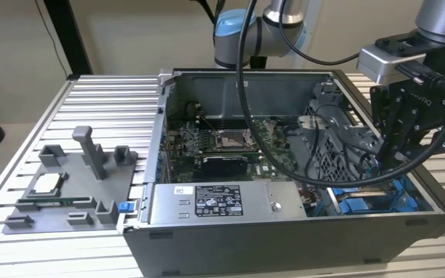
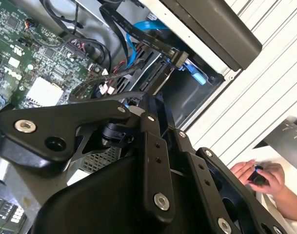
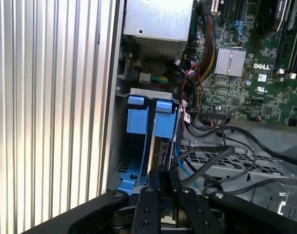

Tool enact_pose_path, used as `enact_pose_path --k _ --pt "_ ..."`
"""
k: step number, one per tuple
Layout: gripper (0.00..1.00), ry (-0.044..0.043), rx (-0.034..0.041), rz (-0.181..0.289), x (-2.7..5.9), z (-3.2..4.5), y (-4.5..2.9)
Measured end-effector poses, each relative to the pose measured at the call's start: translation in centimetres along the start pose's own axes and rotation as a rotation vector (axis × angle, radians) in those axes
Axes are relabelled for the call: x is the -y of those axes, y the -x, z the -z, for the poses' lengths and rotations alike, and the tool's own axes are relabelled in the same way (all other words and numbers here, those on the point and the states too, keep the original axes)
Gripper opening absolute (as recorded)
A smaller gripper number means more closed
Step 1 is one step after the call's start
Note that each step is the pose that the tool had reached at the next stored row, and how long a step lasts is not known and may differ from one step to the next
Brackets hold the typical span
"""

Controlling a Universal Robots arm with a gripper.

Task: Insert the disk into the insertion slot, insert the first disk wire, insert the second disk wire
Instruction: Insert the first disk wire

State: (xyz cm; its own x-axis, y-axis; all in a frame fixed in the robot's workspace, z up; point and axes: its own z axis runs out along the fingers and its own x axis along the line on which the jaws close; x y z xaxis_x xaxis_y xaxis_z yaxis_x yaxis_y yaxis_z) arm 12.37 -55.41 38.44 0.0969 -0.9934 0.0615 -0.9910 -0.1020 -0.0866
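In the exterior view, the black two-fingered gripper (image 1: 382, 165) is hanging inside the open grey metal computer case (image 1: 284, 243), at the case's 4 o'clock corner. In the first wrist view its fingers are pinching a black cable beside the flat silver-grey, blue-framed disk (image 3: 157, 155) (seen edge-on), which is sitting in the grey perforated, blue-railed insertion slot (image 3: 131, 179).

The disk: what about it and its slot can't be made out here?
- Disk: in the first wrist view it is edge-on, with its near end behind the gripper; seating depth unclear.
- Insertion slot: in the exterior view, partly behind the gripper.
- Cables: tangled in the first wrist view; disk wires cannot be singled out.
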Motion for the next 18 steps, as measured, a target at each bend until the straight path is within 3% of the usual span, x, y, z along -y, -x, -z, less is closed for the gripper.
enact_pose_path --k 7,12,16,18 --pt "0.00 0.0000 0.0003 0.000 -0.01 -0.02 -0.08" --pt "0.00 0.0005 0.0034 0.000 0.06 -0.14 -0.54" --pt "0.00 0.0061 0.0167 -0.001 0.23 -0.43 -0.99" --pt "0.00 0.0062 0.0343 -0.003 0.32 -0.51 -1.09"
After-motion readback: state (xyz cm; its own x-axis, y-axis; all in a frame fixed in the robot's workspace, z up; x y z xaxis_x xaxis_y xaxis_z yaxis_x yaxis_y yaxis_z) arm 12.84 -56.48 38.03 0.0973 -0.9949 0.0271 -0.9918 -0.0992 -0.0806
